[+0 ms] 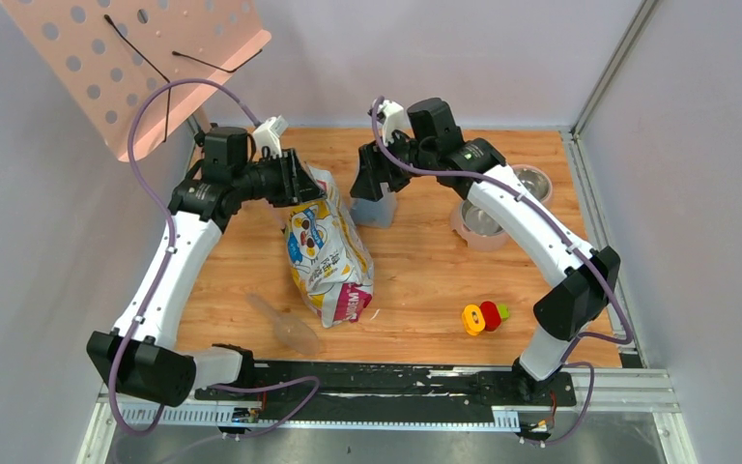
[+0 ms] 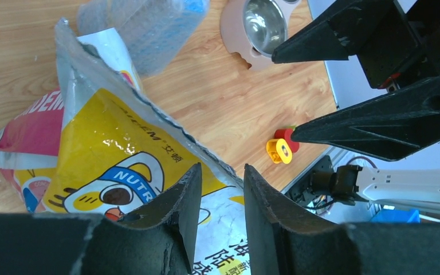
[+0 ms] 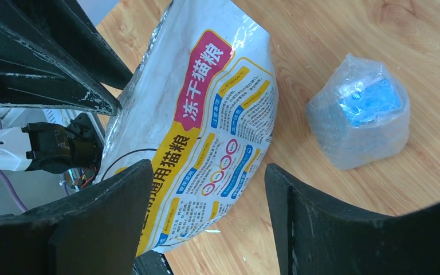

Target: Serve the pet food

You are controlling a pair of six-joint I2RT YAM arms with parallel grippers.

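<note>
Pet food hidden in bag (image 1: 328, 251) lying far-near, mouth far; left hand (image 2: 222, 169) narrow astride mouth, right hand (image 3: 206, 169) wide.

food bag (image 2: 109, 149): shiny, yellow, white and pink, cartoon face on it, top edge jagged | left gripper (image 2: 222, 169): black fingers a little apart, bag's top edge between them | pink stand (image 2: 232, 40) with steel bowl (image 2: 263, 23): to the right of the bag | red-and-yellow toy (image 2: 282, 150): on the wooden table (image 2: 217, 97)
</note>
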